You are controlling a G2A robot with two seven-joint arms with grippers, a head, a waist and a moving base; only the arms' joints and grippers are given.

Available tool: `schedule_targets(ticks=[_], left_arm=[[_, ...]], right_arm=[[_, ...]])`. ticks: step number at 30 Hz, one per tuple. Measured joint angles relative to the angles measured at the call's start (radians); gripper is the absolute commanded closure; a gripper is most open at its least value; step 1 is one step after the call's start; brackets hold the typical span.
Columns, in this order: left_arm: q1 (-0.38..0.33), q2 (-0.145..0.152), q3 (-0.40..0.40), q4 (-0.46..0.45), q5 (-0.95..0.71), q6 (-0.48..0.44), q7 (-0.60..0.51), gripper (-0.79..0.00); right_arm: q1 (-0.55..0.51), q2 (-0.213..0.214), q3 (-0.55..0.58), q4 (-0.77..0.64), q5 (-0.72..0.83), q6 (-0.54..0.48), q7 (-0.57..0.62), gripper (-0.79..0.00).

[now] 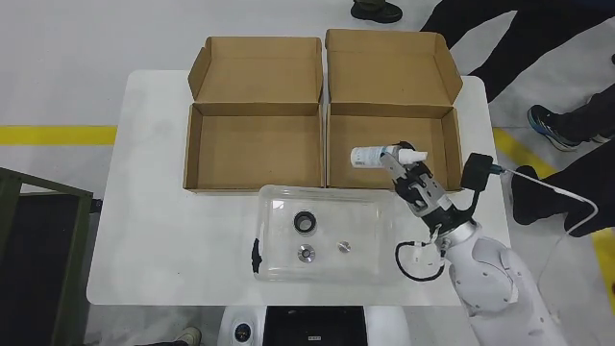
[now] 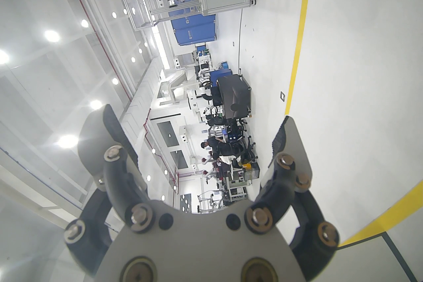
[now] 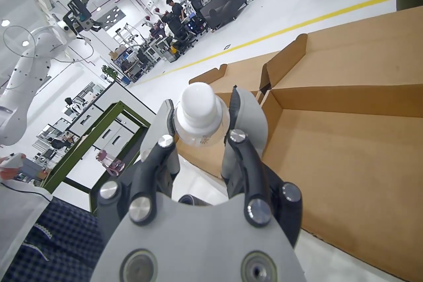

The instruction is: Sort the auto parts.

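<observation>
My right gripper (image 1: 402, 160) (image 3: 201, 113) is shut on a small clear bottle with a white cap (image 1: 368, 157) (image 3: 198, 108). It holds the bottle on its side over the right cardboard box (image 1: 384, 130), near that box's front wall. The left cardboard box (image 1: 255, 149) stands beside it. In the clear plastic tray (image 1: 370, 226) at the table's front lie a black ring (image 1: 306, 221), a round silver part (image 1: 306, 254) and a small screw (image 1: 345, 246). My left gripper (image 2: 198, 118) is open with nothing between its fingers, raised high and facing the hall.
Both boxes have their lids folded back toward the table's far edge. People's legs stand beyond the far edge and to the right of the table. A dark green frame (image 1: 29, 250) stands off the table's left side.
</observation>
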Motion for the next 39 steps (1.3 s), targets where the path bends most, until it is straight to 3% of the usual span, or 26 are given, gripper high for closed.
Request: schedule_targets(ticks=[9,17,35,39], left_arm=[[0.000,0.000,0.000,0.000,0.000,0.000,0.000,-0.785],[0.000,0.000,0.000,0.000,0.000,0.000,0.000,-0.785],[0.000,0.000,0.000,0.000,0.000,0.000,0.000,-0.785],[0.000,0.000,0.000,0.000,0.000,0.000,0.000,-0.785]], right_arm=[[0.057,-0.004,-0.048,0.066,-0.166,0.008,0.033,0.000],[0.212,-0.019,-0.142,0.182,-0.338,0.076,0.064,0.000],[0.434,-0.054,-0.263,0.376,-0.500,0.179,0.135,0.000],[0.456,-0.060,-0.284,0.410,-0.525,0.184,0.155,-0.080]])
